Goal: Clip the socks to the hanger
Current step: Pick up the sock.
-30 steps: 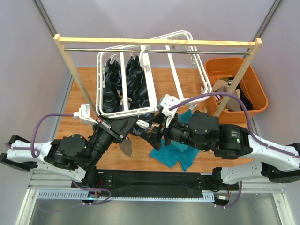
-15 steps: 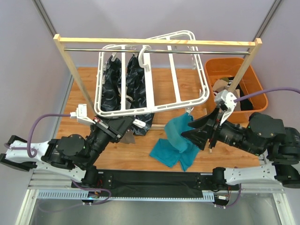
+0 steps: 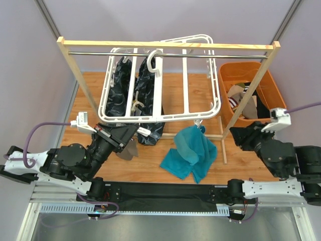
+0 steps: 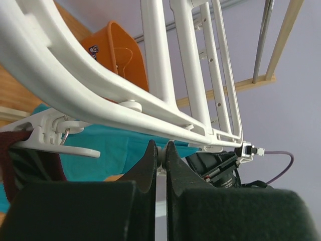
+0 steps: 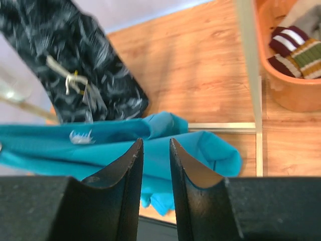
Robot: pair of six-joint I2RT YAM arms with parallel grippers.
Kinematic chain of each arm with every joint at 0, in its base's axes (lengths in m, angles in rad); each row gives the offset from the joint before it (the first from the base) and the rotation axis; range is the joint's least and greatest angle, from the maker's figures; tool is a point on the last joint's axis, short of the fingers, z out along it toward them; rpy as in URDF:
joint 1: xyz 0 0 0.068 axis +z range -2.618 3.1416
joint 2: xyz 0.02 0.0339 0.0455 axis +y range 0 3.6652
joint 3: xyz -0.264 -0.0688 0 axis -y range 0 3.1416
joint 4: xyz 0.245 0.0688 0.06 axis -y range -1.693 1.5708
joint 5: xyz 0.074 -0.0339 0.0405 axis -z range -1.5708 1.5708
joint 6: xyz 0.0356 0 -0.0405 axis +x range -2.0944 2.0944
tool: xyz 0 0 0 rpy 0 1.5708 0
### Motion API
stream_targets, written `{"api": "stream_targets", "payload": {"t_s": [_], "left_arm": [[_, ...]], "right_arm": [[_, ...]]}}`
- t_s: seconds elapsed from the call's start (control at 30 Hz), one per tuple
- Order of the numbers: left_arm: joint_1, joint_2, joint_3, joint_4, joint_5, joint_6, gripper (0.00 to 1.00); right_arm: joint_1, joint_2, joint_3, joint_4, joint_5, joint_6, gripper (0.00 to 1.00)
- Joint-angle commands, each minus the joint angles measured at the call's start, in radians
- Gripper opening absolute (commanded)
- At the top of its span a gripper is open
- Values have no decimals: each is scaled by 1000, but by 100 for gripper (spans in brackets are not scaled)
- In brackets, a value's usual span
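Wooden counter (image 3: 150, 161) floors a booth with pale purple walls (image 3: 30, 75), and from my seat the nearest open stretch of it lies between the two arms. On that near side my left hand (image 4: 161, 150) is tucked up under the near-left corner of the hanger (image 4: 100, 93). Its fingers are drawn to a slit with a pale bit of plastic in it; whether they grip it I cannot tell. Just beside it a grey-brown sock (image 3: 129, 150) dangles at a white clip (image 4: 50, 133).

My right hand (image 5: 154, 145) sits at the near right, well apart from the hanger, fingers a little apart with nothing between them.

Between the two, the teal sock (image 3: 190, 155) hangs by one end from the hanger's near bar, its lower part heaped on the counter. A thin foot (image 3: 223, 145) of the wooden rack (image 3: 165, 44) runs just right of it and hems that side.

Farther back the hanger hangs by its hook from the metal rail (image 3: 200, 55). A dark patterned cloth (image 3: 145, 85) hangs under its left half, and bare wood shows under the right half. Past the rack's right post an orange bin (image 5: 291, 98) holds striped socks (image 5: 288, 42).
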Motion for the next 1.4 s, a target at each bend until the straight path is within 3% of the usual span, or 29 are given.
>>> {"api": "stream_targets", "payload": {"t_s": [0.0,0.1,0.2,0.23,0.3,0.33,0.37,0.43,0.5,0.57,0.63,0.67,0.7,0.77,0.87,0.9,0.97,1.0,1.03,1.07,1.13,1.23,1.37], "left_arm": [[0,-11,-12,-66,-19,0,0],[0,-25,-12,-70,-6,3,0],[0,-39,-23,-69,1,0,0],[0,-42,-28,-69,3,0,0],[0,-45,-37,-69,9,-12,0],[-2,-50,-41,-70,11,-15,0],[0,-54,-45,-70,14,-21,0],[0,-62,-51,-75,15,-28,0],[0,-71,-48,-101,24,-38,0],[0,-77,-51,-101,29,-38,0],[-2,-77,-57,-92,31,-29,0],[0,-73,-58,-81,34,-22,0],[-2,-71,-60,-78,37,-11,0],[0,-70,-61,-86,50,-3,0],[-2,-77,-72,-98,72,0,0],[0,-80,-75,-101,78,-2,0],[0,-88,-80,-113,102,-5,0],[-2,-87,-86,-116,109,-6,0],[-2,-90,-89,-128,121,-12,0],[0,-88,-92,-135,124,-17,0],[0,-93,-100,-145,135,-17,0],[0,-125,-133,-136,158,-3,0],[0,-189,-242,-80,173,12,0]], "right_arm": [[-16,-16,-44,-336,138,200,29],[-81,62,-118,-328,96,191,33],[-162,100,-156,-289,60,188,31],[-229,88,-197,-232,41,130,31],[-368,41,-283,60,-136,-144,32],[-568,31,-366,146,-237,-209,29],[-652,13,-389,242,-408,-252,22],[-748,-25,-421,281,-460,-302,17],[-748,-105,-422,337,-486,-328,17],[-750,-166,-408,341,-461,-303,19],[-748,-180,-403,338,-418,-279,27],[-748,-176,-393,330,-346,-270,31],[-750,-142,-383,319,-301,-259,42],[-763,-95,-354,325,-169,-266,47],[-910,-33,-345,437,-133,-346,50],[-1075,-22,-343,477,-184,-369,50],[-1299,14,-340,564,-472,-391,49],[-1548,34,-336,583,-597,-385,47],[-1658,88,-337,604,-822,-374,46],[-1837,112,-343,617,-921,-353,41],[-1947,158,-360,676,-1133,-339,39],[-1994,284,-351,776,-1230,-328,42],[-1981,583,-253,867,-1309,-300,49]]}}
